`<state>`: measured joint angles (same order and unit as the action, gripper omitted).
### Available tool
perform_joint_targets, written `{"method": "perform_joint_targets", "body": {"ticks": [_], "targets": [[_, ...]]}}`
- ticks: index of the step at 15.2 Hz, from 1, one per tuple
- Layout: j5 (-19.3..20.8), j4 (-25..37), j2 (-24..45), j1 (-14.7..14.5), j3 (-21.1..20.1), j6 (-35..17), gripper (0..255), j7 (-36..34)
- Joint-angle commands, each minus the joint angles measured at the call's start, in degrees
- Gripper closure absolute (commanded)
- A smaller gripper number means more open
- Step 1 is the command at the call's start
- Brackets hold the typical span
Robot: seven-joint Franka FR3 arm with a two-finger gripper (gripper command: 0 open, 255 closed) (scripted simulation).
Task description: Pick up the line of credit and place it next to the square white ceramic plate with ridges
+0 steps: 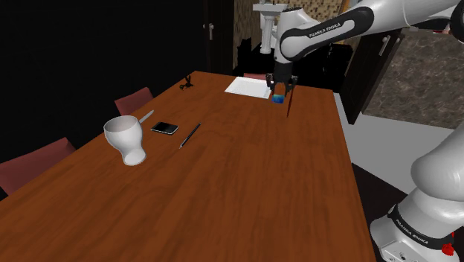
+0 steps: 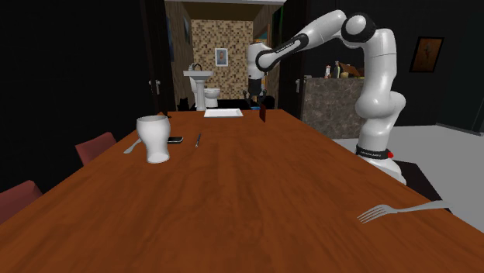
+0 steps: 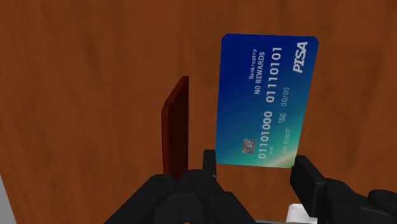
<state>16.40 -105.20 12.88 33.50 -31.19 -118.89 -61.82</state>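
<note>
The credit card (image 3: pixel 264 102) is blue with white numbers and "PISA" printed on it. My gripper (image 3: pixel 254 170) is shut on it, one finger against each long edge near its lower end. A thin reddish-brown slab (image 3: pixel 176 124) stands beside one finger. In the shoulder view the gripper (image 1: pixel 283 91) holds the card (image 1: pixel 279 98) just above the wooden table (image 1: pixel 245 186), close to the near right corner of the flat square white plate (image 1: pixel 247 87). The second exterior view has the gripper (image 2: pixel 262 106) just right of the plate (image 2: pixel 223 113).
A white goblet-shaped cup (image 1: pixel 126 139), a black phone (image 1: pixel 164 128), a dark pen (image 1: pixel 189 135) and a spoon (image 1: pixel 143 117) lie towards the shoulder view's left. A fork (image 2: pixel 395 209) rests at the near right edge. Red chairs (image 1: pixel 134 99) line one side.
</note>
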Motion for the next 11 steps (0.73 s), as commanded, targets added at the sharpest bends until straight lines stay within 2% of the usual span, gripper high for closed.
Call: {"method": "perform_joint_targets", "body": {"ticks": [1,11], "targets": [[0.49,2.00,1.60,1.10,0.98,0.21,255,2.21],[3.01,-1.09,4.70,0.90,2.00,-5.44,255,0.57]]}}
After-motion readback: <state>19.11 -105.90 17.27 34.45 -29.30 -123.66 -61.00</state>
